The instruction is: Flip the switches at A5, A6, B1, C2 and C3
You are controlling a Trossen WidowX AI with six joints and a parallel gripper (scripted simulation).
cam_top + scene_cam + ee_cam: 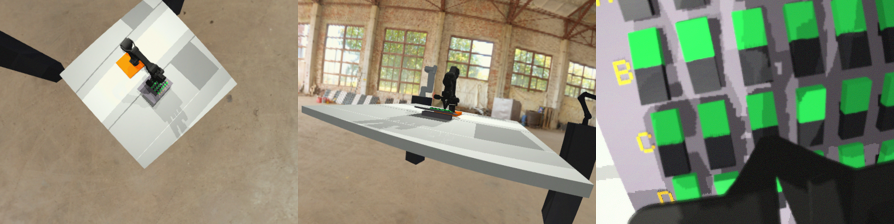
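The switch panel (152,100) (436,115) (621,117) is lavender-grey with green and dark rocker switches and yellow letters. My gripper (445,107) (769,144) is shut and empty. In the wrist view its tips overlap the dark lower end of switch C3 (762,111); whether they touch it I cannot tell. Switch C2 (714,119) shows green above and black below, left of the tips. Switch B1 (645,49) shows bright green above and grey below. Row A is mostly cut off at the top, and A5 and A6 are out of the wrist view. Row D is partly hidden behind the fingers.
Switches C1 (667,127) and C4 (811,105) stand in the same row as C3, and B3 (749,29) stands in the row above. An orange square (130,70) (458,113) lies by the arm's base on the pale table (125,130) (376,135).
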